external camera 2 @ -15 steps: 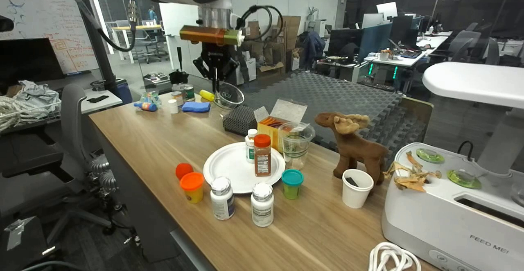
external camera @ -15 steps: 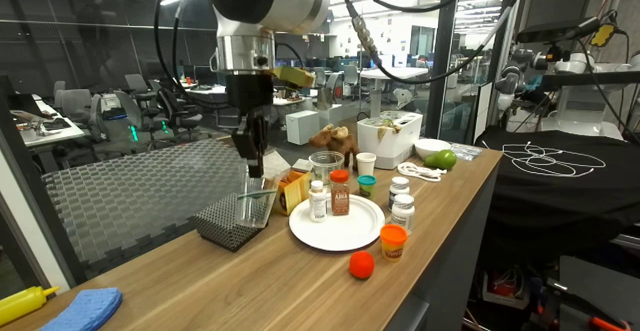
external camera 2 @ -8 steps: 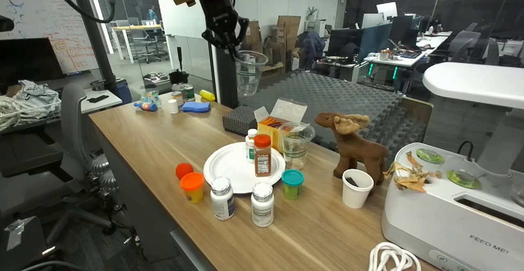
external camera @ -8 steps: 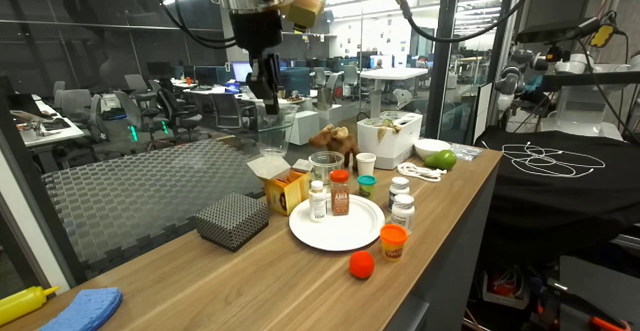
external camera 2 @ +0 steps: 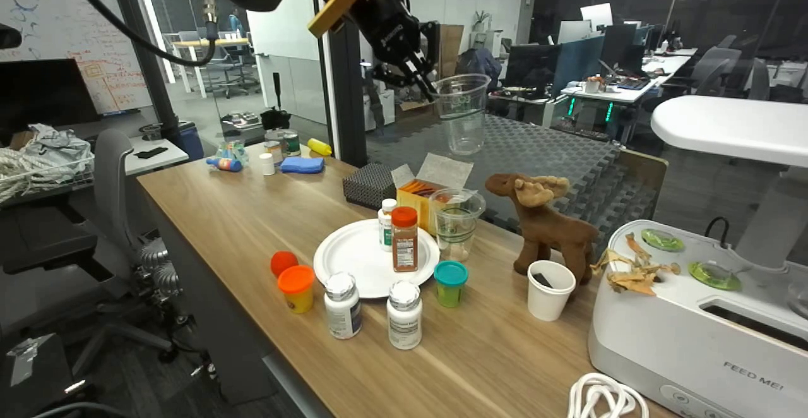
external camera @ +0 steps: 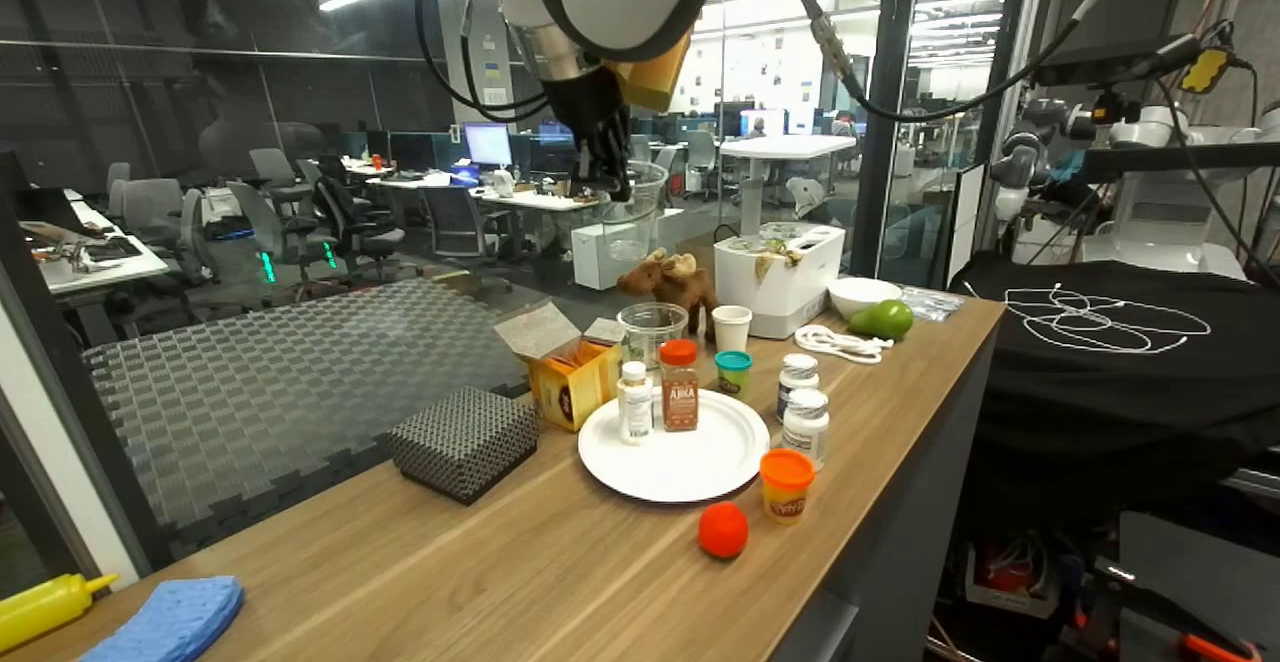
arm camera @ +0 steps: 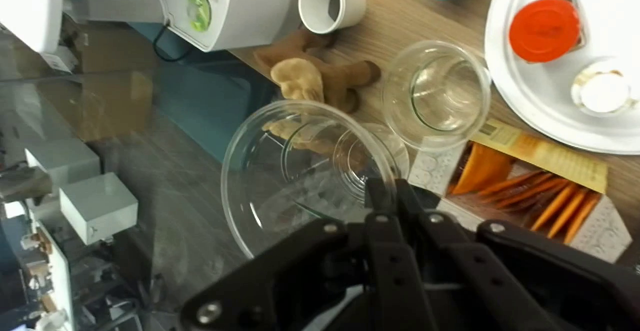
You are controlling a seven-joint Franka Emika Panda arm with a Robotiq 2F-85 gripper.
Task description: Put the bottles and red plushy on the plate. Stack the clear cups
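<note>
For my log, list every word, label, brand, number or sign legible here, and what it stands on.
"AJIKA": red-capped jar, in an exterior view.
"FEED ME!": white machine, in an exterior view.
Too small or blurred to read: labels on white bottles on and by the plate, teal-lidded tub, orange-lidded tub and yellow box; any print on the clear cup in the pincer; handwriting on the whiteboard.
No legible numbers.

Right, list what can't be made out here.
Wrist view: plate, cut off by the top and right edges.
Wrist view: held cup, partly hidden by the fingers.
An exterior view: white bottle on the plate, partly hidden by the jar.
An exterior view: dark shape in the paper cup, too small to name.
</note>
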